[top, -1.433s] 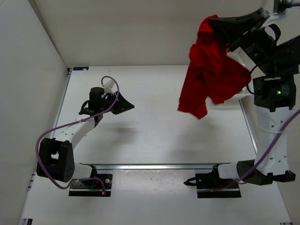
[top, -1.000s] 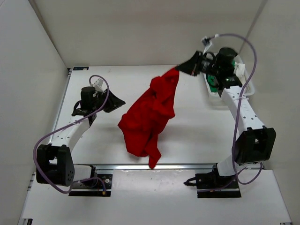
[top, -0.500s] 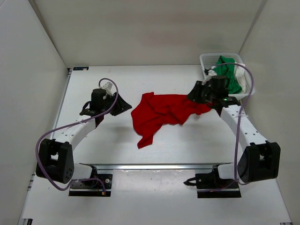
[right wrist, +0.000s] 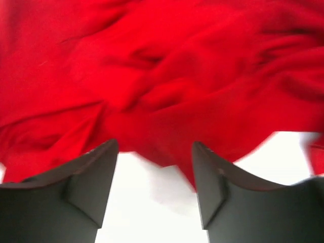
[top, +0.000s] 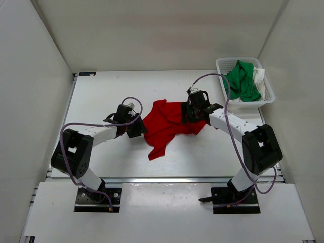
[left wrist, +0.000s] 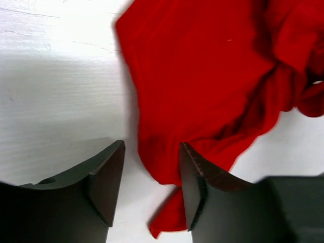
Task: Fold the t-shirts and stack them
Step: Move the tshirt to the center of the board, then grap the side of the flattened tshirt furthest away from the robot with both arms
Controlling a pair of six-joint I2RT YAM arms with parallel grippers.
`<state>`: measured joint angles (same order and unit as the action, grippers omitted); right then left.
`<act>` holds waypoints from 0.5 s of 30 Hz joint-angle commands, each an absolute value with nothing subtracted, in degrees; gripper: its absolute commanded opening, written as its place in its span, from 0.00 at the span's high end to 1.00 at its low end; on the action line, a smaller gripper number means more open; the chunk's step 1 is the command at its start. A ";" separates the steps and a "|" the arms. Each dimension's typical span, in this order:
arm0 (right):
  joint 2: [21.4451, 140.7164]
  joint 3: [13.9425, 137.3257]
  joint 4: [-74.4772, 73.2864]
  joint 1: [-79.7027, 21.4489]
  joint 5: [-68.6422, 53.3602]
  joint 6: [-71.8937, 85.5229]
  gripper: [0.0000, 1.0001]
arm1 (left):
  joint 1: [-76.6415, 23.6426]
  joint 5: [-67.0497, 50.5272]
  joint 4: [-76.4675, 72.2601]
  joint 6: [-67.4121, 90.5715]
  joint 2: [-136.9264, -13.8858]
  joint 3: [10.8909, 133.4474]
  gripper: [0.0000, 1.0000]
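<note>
The red t-shirt (top: 167, 124) lies crumpled on the middle of the white table (top: 101, 96). My left gripper (top: 137, 127) is at its left edge and stands open. In the left wrist view a low fold of the red t-shirt (left wrist: 212, 76) reaches between the fingers of the left gripper (left wrist: 152, 172). My right gripper (top: 195, 112) is at the shirt's right edge, also open. In the right wrist view the red t-shirt (right wrist: 167, 66) lies just beyond the right gripper (right wrist: 154, 172), with bare table between the fingers. The green t-shirt (top: 242, 81) and a white t-shirt (top: 259, 76) sit bunched in the basket.
A white mesh basket (top: 223, 63) stands at the back right corner of the table. White walls close in the left, back and right sides. Purple cables loop off both arms.
The right arm swung the red shirt down from the air onto the table and opened, letting it go. The left arm came down to the shirt's left edge, its jaws widening.
</note>
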<state>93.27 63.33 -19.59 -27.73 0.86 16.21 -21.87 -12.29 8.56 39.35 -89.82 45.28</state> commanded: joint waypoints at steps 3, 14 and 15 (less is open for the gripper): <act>93.68 66.44 -19.07 -28.56 14.15 14.33 0.39 | -22.50 -9.75 5.02 41.39 -92.19 45.70 0.50; 97.64 68.11 -15.20 -23.92 4.77 16.17 0.68 | -23.91 -9.58 1.23 43.85 -98.26 48.78 0.84; 97.73 68.38 -15.73 -23.56 3.96 16.35 0.85 | -23.73 -9.93 1.40 44.03 -98.26 48.52 0.90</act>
<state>97.49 66.04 -18.65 -25.43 7.49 15.31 -23.66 -10.87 2.92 43.33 -98.04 47.22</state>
